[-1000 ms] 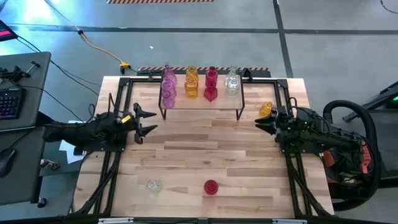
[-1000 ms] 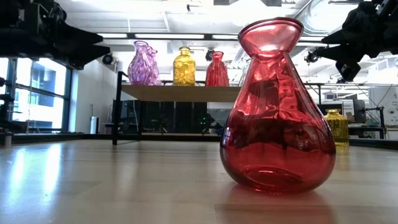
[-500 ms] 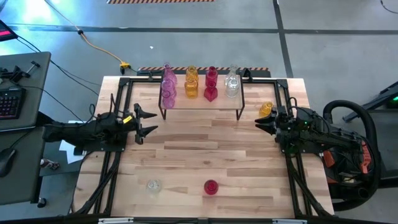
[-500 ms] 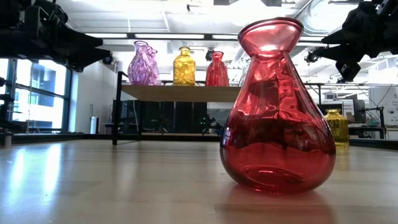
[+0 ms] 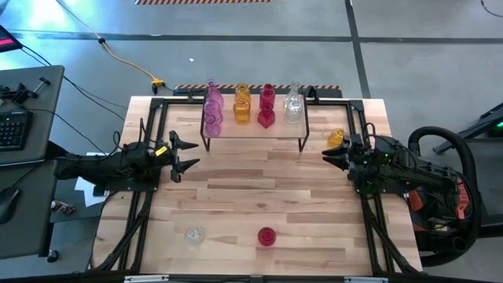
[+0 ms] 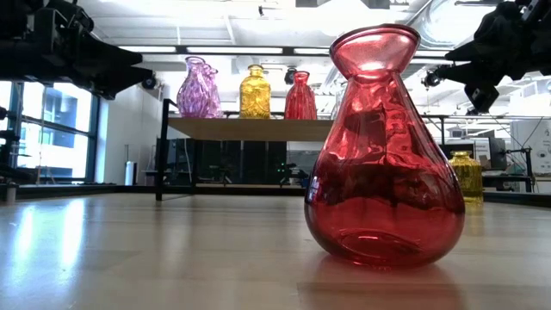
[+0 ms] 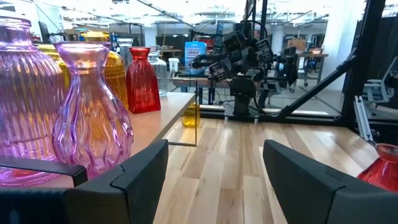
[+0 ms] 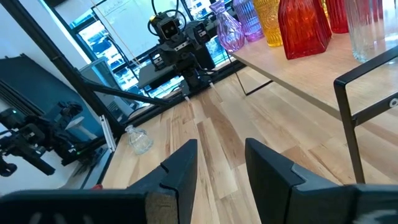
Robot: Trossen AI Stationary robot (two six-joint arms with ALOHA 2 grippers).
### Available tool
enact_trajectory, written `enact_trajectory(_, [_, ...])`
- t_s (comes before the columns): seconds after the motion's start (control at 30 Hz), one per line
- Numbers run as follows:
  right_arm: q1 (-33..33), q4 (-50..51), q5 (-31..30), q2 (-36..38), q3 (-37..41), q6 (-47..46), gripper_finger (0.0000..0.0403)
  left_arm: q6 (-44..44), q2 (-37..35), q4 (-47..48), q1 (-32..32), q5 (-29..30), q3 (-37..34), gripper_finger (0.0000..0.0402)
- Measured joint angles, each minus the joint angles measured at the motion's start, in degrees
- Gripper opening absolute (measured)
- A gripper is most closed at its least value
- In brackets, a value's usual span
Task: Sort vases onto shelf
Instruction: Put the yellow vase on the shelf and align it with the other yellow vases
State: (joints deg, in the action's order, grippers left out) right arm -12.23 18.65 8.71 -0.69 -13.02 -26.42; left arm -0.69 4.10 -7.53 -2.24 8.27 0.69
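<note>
The shelf (image 5: 253, 127) stands at the table's far middle on thin black legs. Several vases in pink, amber, red and clear stand upright on its wooden top. An amber vase (image 5: 335, 138) stands on the table to the shelf's right. A red vase (image 5: 267, 236) and a clear vase (image 5: 193, 234) stand near the front edge. My left gripper (image 5: 187, 154) hovers open at the table's left side, pointing level toward the right. My right gripper (image 5: 330, 156) hovers open at the right side, just nearer than the amber vase, with nothing between its fingers (image 8: 180, 168).
Black frame rails (image 5: 149, 134) run along the table's left and right sides. The middle of the tabletop (image 5: 259, 185) between the two grippers is bare wood. A desk with a keyboard (image 5: 12, 130) stands off the table's left.
</note>
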Motion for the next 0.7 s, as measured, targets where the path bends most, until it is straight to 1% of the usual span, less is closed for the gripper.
enact_trajectory(0.13, [-0.01, 0.00, -0.03, 0.00, 0.00, 2.02, 0.0119, 0.01, 0.00, 0.00, 0.00, 0.00, 0.00, 0.0255])
enact_trajectory(0.23, [-0.01, -0.04, -0.22, 0.00, 0.00, 5.66, 0.0119, 0.02, 0.00, 0.00, 0.00, 0.02, 0.00, 0.0255])
enact_trajectory(0.3, [0.00, -1.08, -1.34, 0.00, 0.00, 5.99, 0.0119, 0.02, 0.00, 0.00, 0.00, 0.02, 0.00, 0.0255])
enact_trajectory(0.5, [0.00, -8.76, -5.87, 0.00, -0.02, -3.59, 0.0119, 0.02, 0.00, 0.00, 0.00, 0.02, 0.00, 0.0255])
enact_trajectory(0.6, [0.00, -10.77, -7.42, 0.00, -0.04, -7.67, 0.0119, 0.02, 0.00, 0.02, 0.00, 0.02, 0.00, 0.0255])
enact_trajectory(0.7, [0.00, -10.86, -13.99, 0.00, -0.04, -9.53, 0.0119, 0.02, 0.00, 0.02, 0.00, 0.02, 0.00, 0.0255])
